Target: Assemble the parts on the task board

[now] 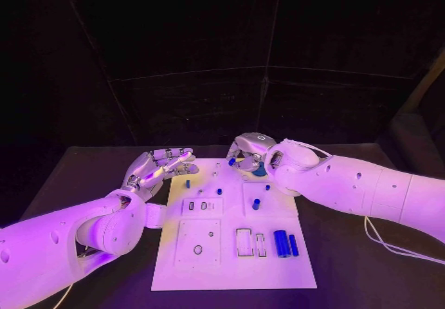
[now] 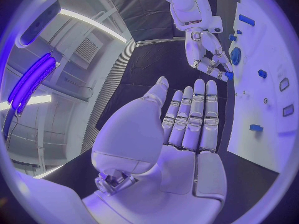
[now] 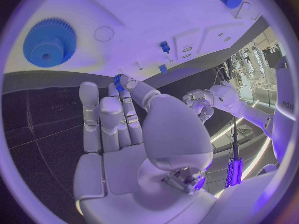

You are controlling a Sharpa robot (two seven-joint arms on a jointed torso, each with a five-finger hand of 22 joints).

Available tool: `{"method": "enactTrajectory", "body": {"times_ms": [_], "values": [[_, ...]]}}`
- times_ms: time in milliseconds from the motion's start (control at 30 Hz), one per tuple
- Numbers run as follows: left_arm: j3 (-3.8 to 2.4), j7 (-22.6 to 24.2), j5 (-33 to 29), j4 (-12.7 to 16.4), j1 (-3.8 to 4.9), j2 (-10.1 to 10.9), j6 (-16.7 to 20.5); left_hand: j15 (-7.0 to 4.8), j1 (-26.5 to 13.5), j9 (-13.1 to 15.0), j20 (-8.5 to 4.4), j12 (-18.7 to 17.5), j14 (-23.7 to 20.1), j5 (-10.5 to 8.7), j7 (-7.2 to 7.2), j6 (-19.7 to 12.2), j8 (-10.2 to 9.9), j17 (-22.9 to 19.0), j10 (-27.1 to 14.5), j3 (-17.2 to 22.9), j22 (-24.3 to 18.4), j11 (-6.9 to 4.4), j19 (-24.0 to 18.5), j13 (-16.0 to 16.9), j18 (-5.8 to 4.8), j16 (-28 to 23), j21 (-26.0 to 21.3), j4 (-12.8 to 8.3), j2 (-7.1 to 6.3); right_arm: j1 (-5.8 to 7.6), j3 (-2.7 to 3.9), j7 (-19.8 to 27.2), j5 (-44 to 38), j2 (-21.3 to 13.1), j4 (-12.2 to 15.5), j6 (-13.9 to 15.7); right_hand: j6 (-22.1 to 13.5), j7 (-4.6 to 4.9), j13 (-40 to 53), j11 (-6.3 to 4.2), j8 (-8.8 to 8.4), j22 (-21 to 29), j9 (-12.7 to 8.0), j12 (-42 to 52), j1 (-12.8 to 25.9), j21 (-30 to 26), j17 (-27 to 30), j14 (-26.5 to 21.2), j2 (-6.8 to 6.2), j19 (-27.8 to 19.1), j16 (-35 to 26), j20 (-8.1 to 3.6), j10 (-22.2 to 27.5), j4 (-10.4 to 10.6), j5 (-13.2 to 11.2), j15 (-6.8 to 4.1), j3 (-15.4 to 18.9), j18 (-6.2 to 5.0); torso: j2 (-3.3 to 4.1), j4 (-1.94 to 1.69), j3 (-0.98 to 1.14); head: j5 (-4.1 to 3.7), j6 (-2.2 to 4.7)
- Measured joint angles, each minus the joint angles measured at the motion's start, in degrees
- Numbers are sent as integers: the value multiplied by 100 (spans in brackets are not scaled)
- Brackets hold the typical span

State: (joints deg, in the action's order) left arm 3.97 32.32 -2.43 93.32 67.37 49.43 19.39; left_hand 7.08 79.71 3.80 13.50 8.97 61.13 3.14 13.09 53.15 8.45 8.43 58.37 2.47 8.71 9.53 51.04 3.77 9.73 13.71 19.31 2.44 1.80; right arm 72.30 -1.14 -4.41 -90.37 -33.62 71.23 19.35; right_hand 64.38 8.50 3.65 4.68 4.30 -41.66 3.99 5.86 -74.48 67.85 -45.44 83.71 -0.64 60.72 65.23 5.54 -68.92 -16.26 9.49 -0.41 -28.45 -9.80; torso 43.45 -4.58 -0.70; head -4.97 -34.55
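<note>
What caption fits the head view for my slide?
Right hand pinches a small blue part over the white board; left hand waits open.

The left hand (image 1: pixel 157 166) lay with fingers stretched, their tips just beside the task board's (image 1: pixel 232 270) far left edge. The right hand (image 1: pixel 249 153) curled over the far edge, a small blue part (image 1: pixel 232 162) at its fingertips.

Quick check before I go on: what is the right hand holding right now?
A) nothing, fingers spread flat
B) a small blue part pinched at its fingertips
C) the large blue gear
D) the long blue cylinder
B: in the right wrist view, the right hand pinches a small blue part at its fingertips, while the large blue gear lies apart on the white board.
</note>
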Motion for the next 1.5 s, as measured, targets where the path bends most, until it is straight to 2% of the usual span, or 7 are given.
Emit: {"method": "enactTrajectory", "body": {"times_ms": [300, 700, 1033, 1333, 1367, 1500], "values": [[0, -7, 1, 7, 2, -7, -11, 0, 0, 0, -16, 0, 0, 0, 0, 0, 0, -1, 0, -16, 0, 0, 16, 0, 0, 0, 0, -16, 0, 2, 0, 35, 63, 478, -493, 150, -1, 0, 2, 1, -3, -20, -4, -3, 37, 22, -19, -10, -37, -2, 32, -2, 1, 46, 0, 10, -46, 0, 21, 0, 6, 50, 14], [-1, -20, 2, 24, 6, -7, -17, 0, 0, 0, -16, 0, 0, 0, 0, 0, 0, 4, 0, -16, -4, 0, 16, 0, 0, 0, 0, -16, 0, 5, 0, 86, 111, 864, -924, 61, -24, 21, 1, 2, -18, -25, -7, -21, 90, 44, -35, -9, -90, -22, 54, 19, 3, 85, 0, 10, -85, 0, 59, -21, -1, 63, 9], [-1, -26, 2, 26, 8, -15, -21, 0, 0, 0, -16, 0, 0, 0, 0, 0, 0, 3, 0, -16, -4, 0, 16, 0, 0, 0, 0, -16, 0, 14, 8, 83, 125, 987, -1102, -112, -46, 39, 0, 24, -35, -24, -14, -22, 94, 44, -34, -9, -94, -42, 54, 39, 25, 109, 0, 10, -108, -1, 65, -25, -3, 76, -16], [-1, -34, 2, 24, 9, -12, -28, 0, 0, 0, -4, -1, 0, 0, 0, 0, 0, 3, -4, -16, -5, 4, 27, 1, 0, -24, 0, -16, 0, 34, 19, 26, 101, 1010, -1146, -225, -71, 56, 0, 53, -37, 18, -17, -44, 135, 44, 20, -30, -134, -77, 54, 44, 57, 134, 0, 30, -132, -1, 70, -18, -3, 88, -37], [-1, -35, 2, 25, 9, -11, -29, 0, 0, 1, 0, -17, 0, 0, 0, 0, 0, 3, -22, -16, -9, 21, 31, 0, 0, -27, 0, -16, 0, 36, 19, 16, 96, 1010, -1147, -235, -95, 75, 0, 39, -37, 30, -17, -44, 145, 44, 30, -30, -144, -103, 54, 58, 81, 142, -18, 30, -140, 0, 71, -18, -3, 92, -42], [-1, -38, 3, 25, 11, -9, -33, 0, 0, 1, 0, -23, 0, 0, 0, 0, 0, 2, -21, -16, -9, 21, 31, 0, 0, -27, 0, -16, 0, 36, 18, -19, 63, 1017, -1163, -268, -316, 121, 5, 94, -69, 328, -31, -155, 251, -90, 287, -114, -248, -350, -80, 87, 294, 166, -26, 115, -165, -1, 74, -15, -3, 103, -46]]}}
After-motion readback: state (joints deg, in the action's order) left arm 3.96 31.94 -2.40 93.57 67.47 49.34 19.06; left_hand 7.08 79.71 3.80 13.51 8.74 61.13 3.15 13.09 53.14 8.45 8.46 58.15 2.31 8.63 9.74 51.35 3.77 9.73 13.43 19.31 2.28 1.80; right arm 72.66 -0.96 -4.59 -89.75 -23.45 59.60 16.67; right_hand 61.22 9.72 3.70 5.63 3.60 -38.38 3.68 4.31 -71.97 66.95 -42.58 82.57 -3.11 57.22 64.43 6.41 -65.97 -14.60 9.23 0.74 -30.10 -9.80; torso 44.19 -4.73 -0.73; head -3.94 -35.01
